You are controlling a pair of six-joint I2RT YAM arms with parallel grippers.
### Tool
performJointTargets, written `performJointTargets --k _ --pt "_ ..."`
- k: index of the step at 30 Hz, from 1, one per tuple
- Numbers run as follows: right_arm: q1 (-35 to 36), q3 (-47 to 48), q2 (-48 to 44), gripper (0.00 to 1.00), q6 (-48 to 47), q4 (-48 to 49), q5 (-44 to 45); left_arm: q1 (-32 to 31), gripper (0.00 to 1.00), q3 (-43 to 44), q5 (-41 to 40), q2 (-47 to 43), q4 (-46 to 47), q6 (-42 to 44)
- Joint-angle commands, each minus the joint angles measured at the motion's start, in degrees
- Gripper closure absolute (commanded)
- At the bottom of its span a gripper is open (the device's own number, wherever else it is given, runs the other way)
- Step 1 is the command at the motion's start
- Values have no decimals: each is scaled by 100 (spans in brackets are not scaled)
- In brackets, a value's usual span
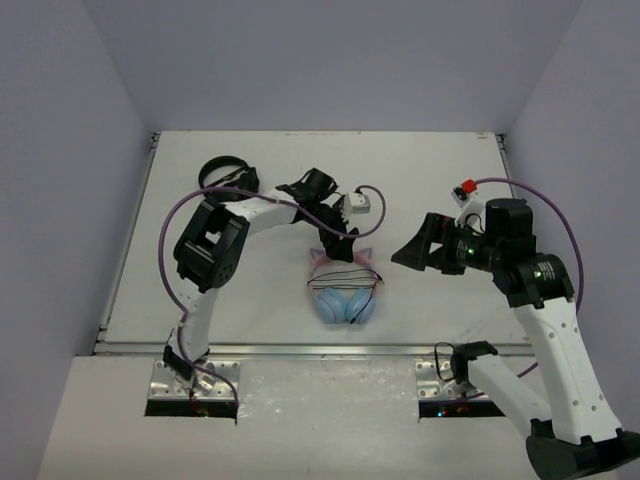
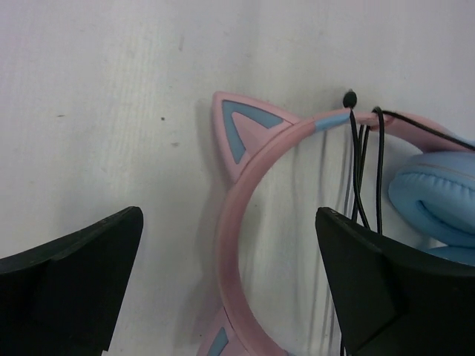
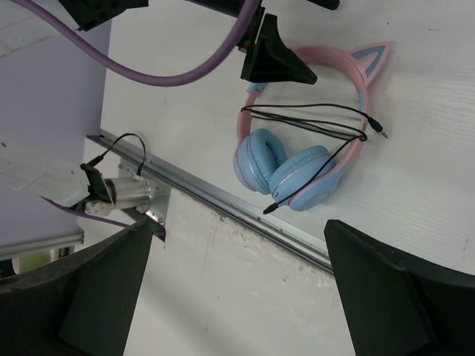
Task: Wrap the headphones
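Observation:
The headphones (image 1: 342, 292) lie flat at the table's middle front: pink headband with two cat ears, light-blue earcups (image 1: 341, 305). The thin black cable (image 1: 345, 277) runs in loops across the headband. My left gripper (image 1: 338, 243) is open just above the headband's far part; in the left wrist view the pink band (image 2: 237, 222) lies between its fingers and the cable (image 2: 362, 170) passes by the right finger. My right gripper (image 1: 412, 256) is open and empty, raised to the right of the headphones (image 3: 304, 159). Both cable plugs lie loose (image 3: 271, 210).
All-black headphones (image 1: 225, 175) lie at the back left. The metal rail of the table's front edge (image 1: 330, 350) runs just below the earcups. Purple arm cables (image 1: 180, 225) loop beside each arm.

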Motion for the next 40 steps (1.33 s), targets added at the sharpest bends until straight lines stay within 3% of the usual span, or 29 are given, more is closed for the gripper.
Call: performJointTargets --k 1,2,6,8,10,14,17,20,22,30,40 --pt "33 72 -86 1 -135 284 227 46 0 409 -650 -870 716 -961" --pt "33 54 -103 1 -153 380 323 46 0 444 -922 -1012 840 -1181" --pt "41 185 -8 1 -451 408 902 115 0 1065 -3491 -1479 772 -2648" --pt "33 527 194 1 -775 76 1576 352 0 1497 -4748 -1610 -52 -3672" --pt "33 931 431 1 -995 -380 2149 633 0 1482 -5220 -2003 -931 -4327" --pt "33 1766 713 1 -1269 -1050 2942 1520 0 -209 -6459 -3576 -1250 -5348" --pt "41 2066 679 1 -1515 -1183 3364 1601 0 -994 -8213 -4842 -1356 -5227" --pt "50 2110 608 1 -1559 -1262 3751 1601 0 -1443 -8955 -5994 -1549 -5183" --pt "68 2005 503 1 -1673 -1236 3996 1601 0 -1550 -9063 -6626 -1715 -5173" --pt "209 2128 424 1 -1841 -1350 4543 1224 0 -1568 -9757 -7130 -2498 -5217" --pt "217 2418 573 1 -1823 -1464 4472 855 0 -1577 -9485 -7218 -2341 -5165"
